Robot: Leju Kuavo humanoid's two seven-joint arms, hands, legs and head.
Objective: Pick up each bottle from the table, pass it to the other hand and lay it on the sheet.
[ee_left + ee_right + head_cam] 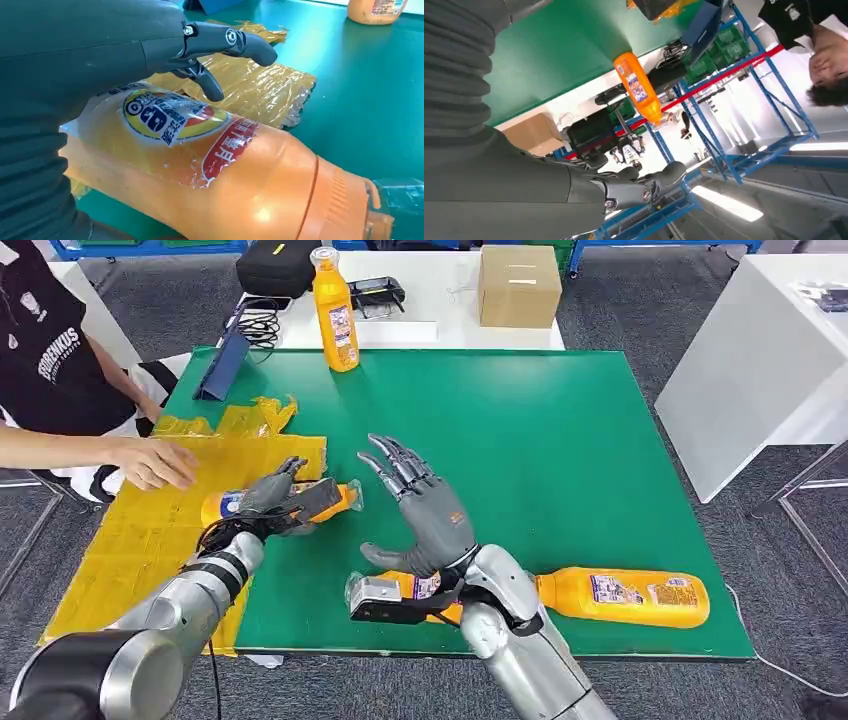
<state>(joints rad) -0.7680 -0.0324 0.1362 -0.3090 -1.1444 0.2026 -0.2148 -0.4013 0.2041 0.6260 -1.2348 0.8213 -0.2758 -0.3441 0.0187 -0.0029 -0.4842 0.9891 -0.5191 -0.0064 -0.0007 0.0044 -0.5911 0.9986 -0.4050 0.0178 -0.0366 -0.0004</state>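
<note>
My left hand [285, 502] grips an orange bottle [225, 507] lying sideways at the right edge of the yellow sheet [130, 540], its clear cap pointing over the green mat [560, 450]. In the left wrist view the bottle [225, 175] lies against my left hand [100, 50], with the sheet [260, 90] behind it. My right hand [420, 505] hovers just right of that bottle, fingers spread and holding nothing. Near the front edge lie a second bottle [620, 597] and a third bottle [410, 585], partly hidden by my right forearm. Another bottle [337, 310] [639, 90] stands upright at the far edge.
A person stands at the left with a hand [150, 462] held above the sheet. A blue stand [222, 365] leans at the mat's far left corner. A cardboard box [518, 285] and a black bag [275, 265] sit on the white table behind. Another white table [760, 360] stands at the right.
</note>
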